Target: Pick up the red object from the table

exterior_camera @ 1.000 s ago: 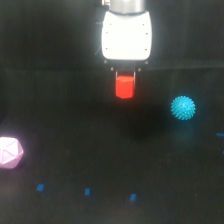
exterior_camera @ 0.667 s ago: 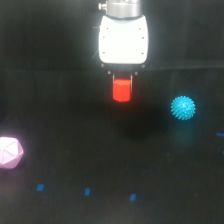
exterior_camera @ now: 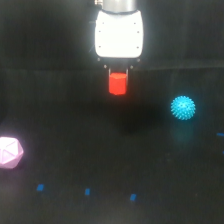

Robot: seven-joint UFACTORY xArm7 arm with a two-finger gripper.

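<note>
Far left edge, a little below mid-height: pale pink polyhedron [exterior_camera: 9, 152], faceted, partly cut by the frame edge, resting on the table [exterior_camera: 60, 100], a flat black matte surface. Along the bottom of the frame, three small blue marks [exterior_camera: 87, 191] spaced from lower left toward lower centre, all flat on the black. Upper centre: the arm's white housing [exterior_camera: 119, 34] comes down from the top edge, grey collar above it. Directly below the housing, the gripper [exterior_camera: 118, 82]: two thin dark fingers [exterior_camera: 108, 76] closed in against the sides of the red object [exterior_camera: 118, 84], a small bright red faceted block. The block sits between the fingers, just under the white body, its upper part tucked between them and its lower part showing below. A dim dark patch lies on the table below the block, apart from it, so the block reads as held off the surface, though blur makes the gap hard to judge. Right of centre, mid-height: spiky cyan ball [exterior_camera: 183, 108], on the table, well apart from gripper and block. Far right edge: two more faint blue flecks, one above the other.
</note>
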